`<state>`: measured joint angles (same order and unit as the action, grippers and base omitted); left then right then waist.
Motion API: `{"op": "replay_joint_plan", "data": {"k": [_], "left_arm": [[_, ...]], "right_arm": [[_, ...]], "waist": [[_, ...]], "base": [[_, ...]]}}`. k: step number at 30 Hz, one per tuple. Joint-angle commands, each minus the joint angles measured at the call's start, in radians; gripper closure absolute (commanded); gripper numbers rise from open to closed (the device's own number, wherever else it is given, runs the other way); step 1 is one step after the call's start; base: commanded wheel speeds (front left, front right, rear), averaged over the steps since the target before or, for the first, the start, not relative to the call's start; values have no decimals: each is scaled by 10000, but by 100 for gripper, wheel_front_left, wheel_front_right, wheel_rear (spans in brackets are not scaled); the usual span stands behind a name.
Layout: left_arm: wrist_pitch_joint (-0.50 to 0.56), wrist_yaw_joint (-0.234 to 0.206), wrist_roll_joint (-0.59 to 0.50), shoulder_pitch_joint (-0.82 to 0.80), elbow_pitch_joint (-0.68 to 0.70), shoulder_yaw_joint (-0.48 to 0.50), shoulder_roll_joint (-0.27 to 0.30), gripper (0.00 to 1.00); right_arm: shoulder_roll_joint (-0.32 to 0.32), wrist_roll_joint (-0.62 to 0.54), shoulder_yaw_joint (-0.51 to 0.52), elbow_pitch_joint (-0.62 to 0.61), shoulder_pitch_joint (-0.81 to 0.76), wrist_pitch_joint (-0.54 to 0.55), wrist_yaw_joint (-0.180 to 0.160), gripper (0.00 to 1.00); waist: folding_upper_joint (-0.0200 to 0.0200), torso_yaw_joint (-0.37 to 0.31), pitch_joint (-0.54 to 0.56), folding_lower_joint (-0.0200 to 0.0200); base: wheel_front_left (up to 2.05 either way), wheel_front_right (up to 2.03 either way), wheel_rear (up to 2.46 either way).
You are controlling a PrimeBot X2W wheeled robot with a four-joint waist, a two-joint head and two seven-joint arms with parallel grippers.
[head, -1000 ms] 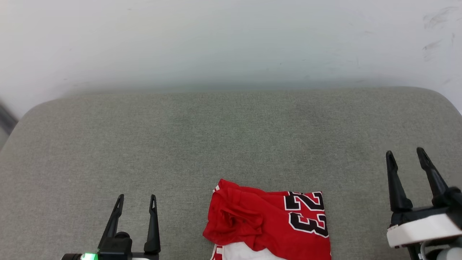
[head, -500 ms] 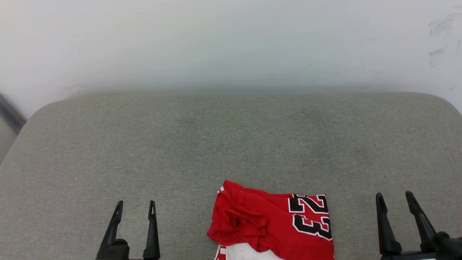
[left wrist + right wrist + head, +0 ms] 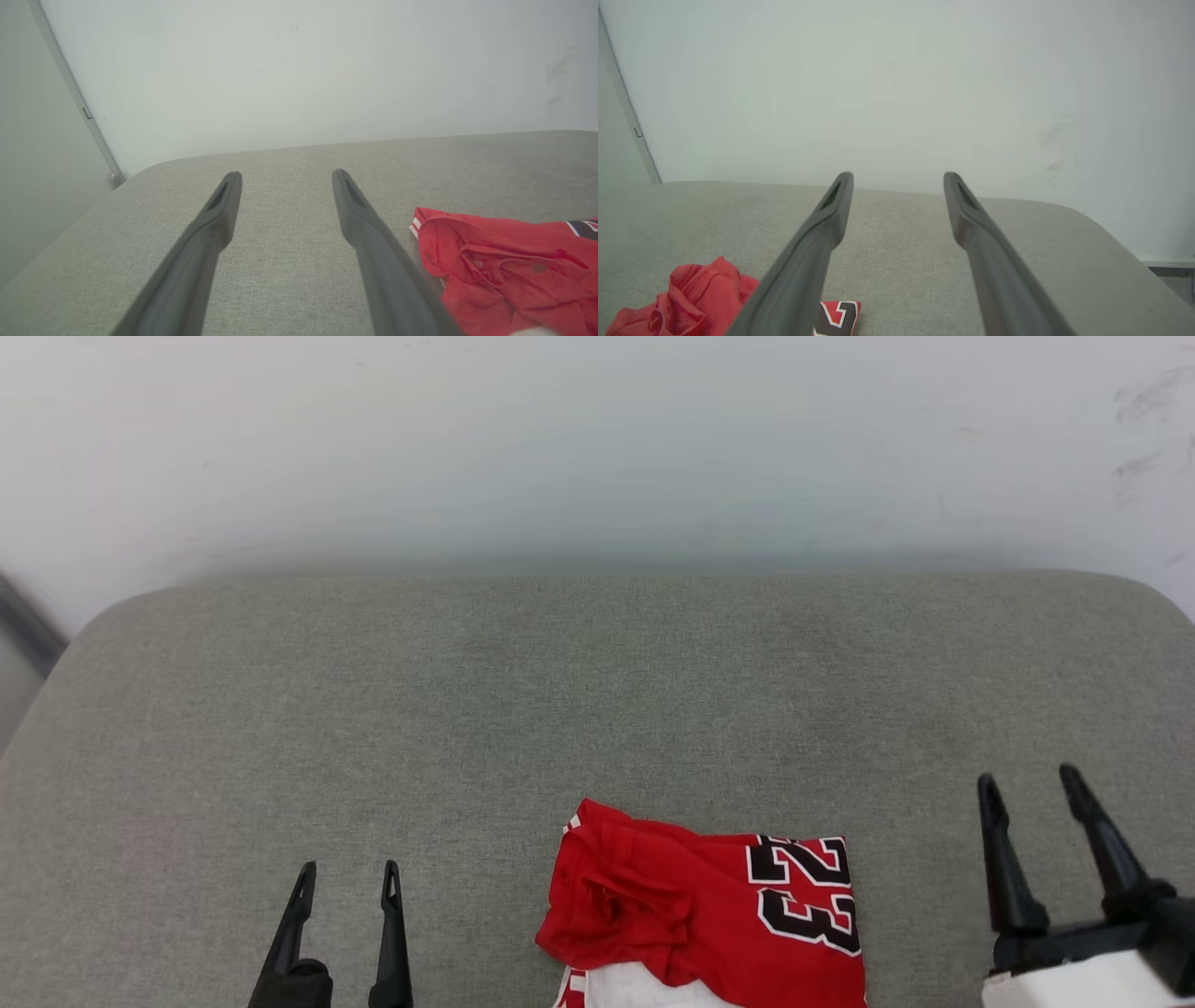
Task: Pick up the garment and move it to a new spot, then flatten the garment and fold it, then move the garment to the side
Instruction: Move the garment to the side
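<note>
Two digits, "23" (image 3: 808,896), are the only writing that can be read in the head view: black with white edging, turned sideways on the garment (image 3: 653,905). The garment lies crumpled at the cushion's (image 3: 597,691) near edge, right of its middle, with a white panel (image 3: 635,991) showing at the bottom of the frame and striped trim (image 3: 569,823) at its far left corner. The left gripper (image 3: 349,870) sits near the near edge left of it and the right gripper (image 3: 1027,777) toward the near right corner. Both are clear of the cloth, with fingers parted and nothing between them. The cushion is grey-green woven fabric with rounded far corners, set against a pale wall (image 3: 597,448) that bears dark scuffs (image 3: 1146,387) at the upper right.

In the left wrist view, the left gripper (image 3: 286,175) hangs above bare cushion (image 3: 467,163) with its fingers spread wide. The garment (image 3: 504,270) lies just beside the right-hand finger, its red folds bunched, with a sliver of black print (image 3: 584,227) too cut off to read. A grey strip (image 3: 70,84) runs down the wall (image 3: 299,70).

In the right wrist view, the right gripper (image 3: 898,176) is likewise spread and empty above the cushion (image 3: 901,242). The garment (image 3: 691,298) lies at the lower left, partly behind one finger, with a fragment of the print (image 3: 840,317) visible. Faint smudges (image 3: 1057,149) mark the wall (image 3: 896,84).
</note>
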<state>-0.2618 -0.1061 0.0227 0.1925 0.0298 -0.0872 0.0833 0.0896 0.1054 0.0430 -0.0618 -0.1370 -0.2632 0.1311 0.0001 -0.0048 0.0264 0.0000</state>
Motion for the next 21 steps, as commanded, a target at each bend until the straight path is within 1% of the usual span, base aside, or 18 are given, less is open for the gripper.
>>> {"op": "replay_joint_plan", "data": {"k": [1,4,6,7,10,13,16,18,19,21], "left_arm": [[-42,31,-33,-12,-9,38,-30,0],[-42,60,-50,-75,-41,39,-50,0],[-42,60,-64,-112,-65,40,-58,0],[-42,74,-67,-133,-79,37,-63,0],[-42,113,-80,-146,-115,27,-70,0],[-34,142,-82,-179,-137,23,-87,0],[-34,161,-85,-247,-162,6,-104,0],[-34,166,-92,-302,-178,-7,-113,0],[-34,166,-92,-302,-178,-7,-113,0],[-34,192,-94,-365,-178,-20,-116,0]], "right_arm": [[376,-52,-67,-131,547,-16,-8,0],[1043,-90,-264,38,1380,51,-8,0],[1532,-14,-500,170,2062,527,-8,0],[1811,48,-679,238,2354,938,-8,0],[2594,786,-1432,500,3118,2777,-8,0],[3427,2258,-2317,646,3586,5067,-8,0],[4211,3946,-2965,777,3781,7261,-8,0],[4539,5104,-3130,898,3736,8509,-8,0],[4539,5104,-3130,898,3736,8509,-8,0],[4789,6246,-3289,1034,3514,9645,-7,0]], "waist": [[-1,-8,-17,0],[-1,-4,-44,0],[-1,7,-70,0],[-1,23,-84,0],[-1,66,-118,0],[-1,103,-164,0],[-1,142,-228,0],[-1,172,-274,0],[-1,172,-274,0],[-1,213,-359,0]], "base": [[0,0,0],[0,0,0],[0,0,0],[0,0,0],[0,0,0],[0,0,0],[0,0,0],[0,0,0],[0,0,0],[0,0,0]]}}
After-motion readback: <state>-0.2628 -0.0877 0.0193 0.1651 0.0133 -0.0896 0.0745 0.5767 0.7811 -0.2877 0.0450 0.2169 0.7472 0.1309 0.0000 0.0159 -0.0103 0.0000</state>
